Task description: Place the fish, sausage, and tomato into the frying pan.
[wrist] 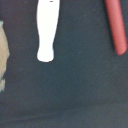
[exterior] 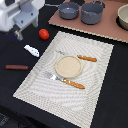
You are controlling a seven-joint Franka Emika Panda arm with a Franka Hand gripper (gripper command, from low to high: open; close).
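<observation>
the tool (exterior: pixel 18 34) hangs at the far left of the exterior view; it is spread. the fish (exterior: pixel 32 50) lies on the dark surface (exterior: pixel 20 82) just nearer than the tool, the tomato (exterior: pixel 44 34) beside it rightward, the sausage (exterior: pixel 17 67) nearer still. the frying pan (exterior: pixel 68 10) sits far right, empty.

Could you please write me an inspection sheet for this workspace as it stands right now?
Surface: dark table with a striped placemat and a brown board.
Job's things: tomato, fish and sausage on the table; frying pan on the board, none inside it.
Clutter: plate, orange-handled cutlery, grey pot, bowl.
Grippers: gripper above the table near the tomato; jaws open.
Cables: nothing seen.
Surroundings: nothing seen.
</observation>
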